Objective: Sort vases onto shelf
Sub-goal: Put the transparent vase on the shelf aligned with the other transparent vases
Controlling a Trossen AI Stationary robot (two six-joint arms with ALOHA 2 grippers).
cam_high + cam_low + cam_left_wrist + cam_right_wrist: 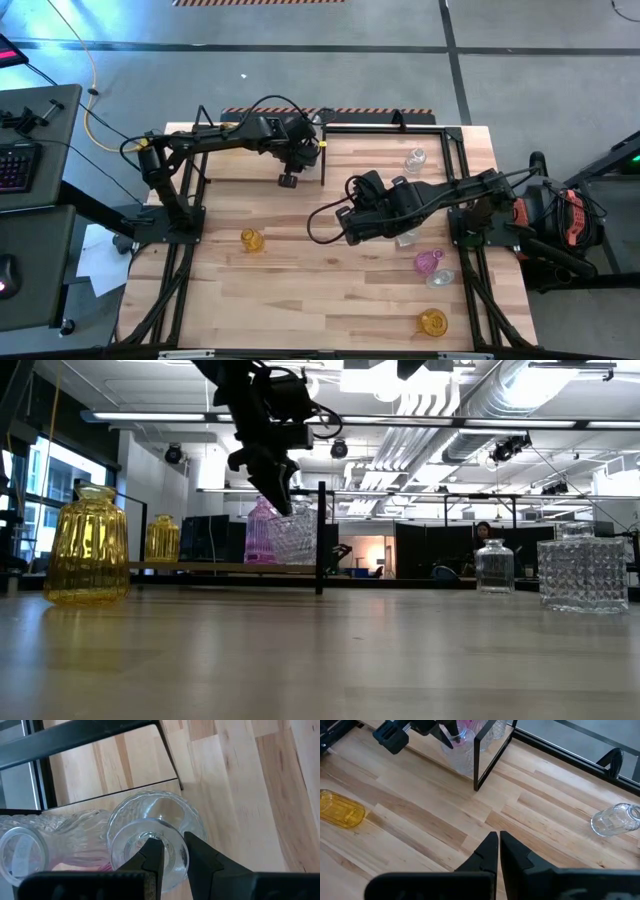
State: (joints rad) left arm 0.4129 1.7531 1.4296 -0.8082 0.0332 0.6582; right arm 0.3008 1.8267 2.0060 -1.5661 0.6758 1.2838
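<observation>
A clear ribbed vase stands on the shelf right beside the black divider, and my left gripper is shut on its mouth. Next to it on the shelf are a pink vase, another clear one and a yellow vase. My right gripper hangs shut over the middle of the table, holding nothing. On the table there are loose yellow vases, a pink vase and clear ones. My left gripper pinches the wall of the clear vase's rim. One finger is inside the mouth and the other is outside. The fingers come steeply from above. The vase stands upright, and its base looks to be on the shelf board.
A large yellow vase stands near the low camera at the left, and a large cut-glass piece and a small clear bottle stand at the right. Bare wood lies along the table's near edge. A person shows far back in the room.
</observation>
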